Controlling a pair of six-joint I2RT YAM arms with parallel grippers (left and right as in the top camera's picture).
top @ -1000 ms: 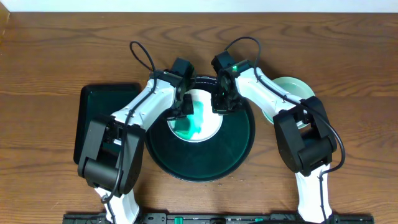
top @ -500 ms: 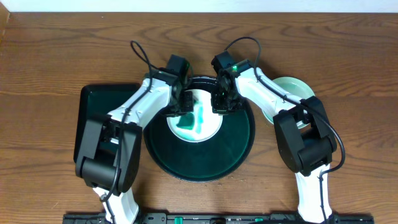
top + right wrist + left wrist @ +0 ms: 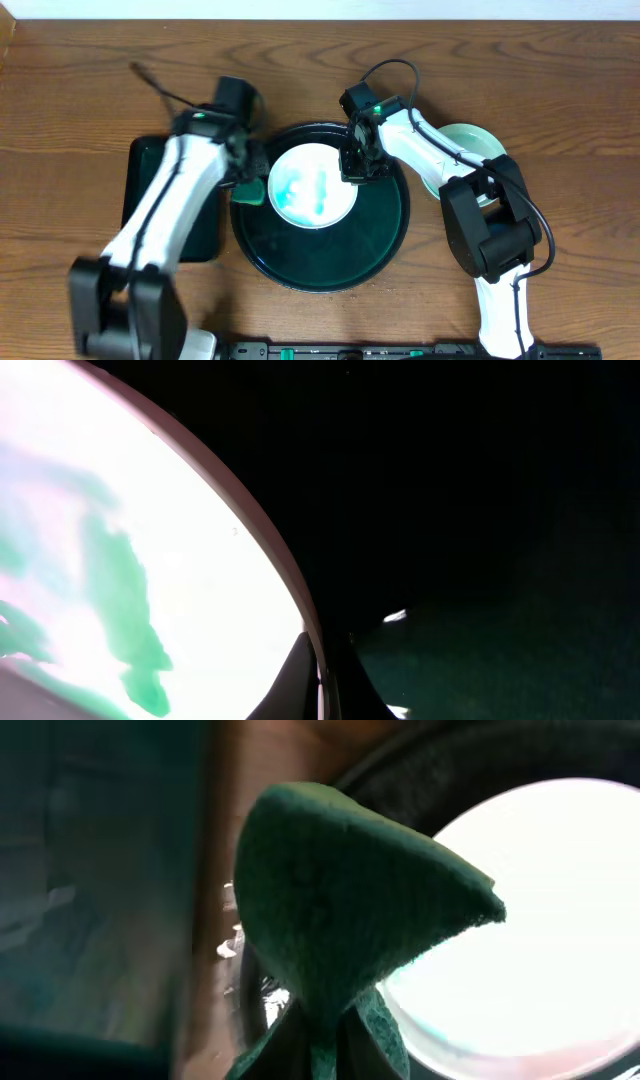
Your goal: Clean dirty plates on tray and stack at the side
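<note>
1 white plate (image 3: 313,187) lies flat in the rear half of the round dark tray (image 3: 320,262), its face marked with pale teal smears (image 3: 300,190). The right jaws are clenched on the plate's right rim; in the right wrist view the rim (image 3: 300,610) runs down between the 2 fingertips (image 3: 290,675). The left jaws are clamped on a folded dark green scrubbing pad (image 3: 340,900), which hangs at the tray's left rim just beside the plate's left edge, off its face. Right of the tray, on the wooden tabletop (image 3: 80,80), a pale mint plate (image 3: 480,140) lies partly under the right arm; whether it is 1 or a stack cannot be told. A rectangular dark tray (image 3: 140,175) sits left of the round tray.
</note>
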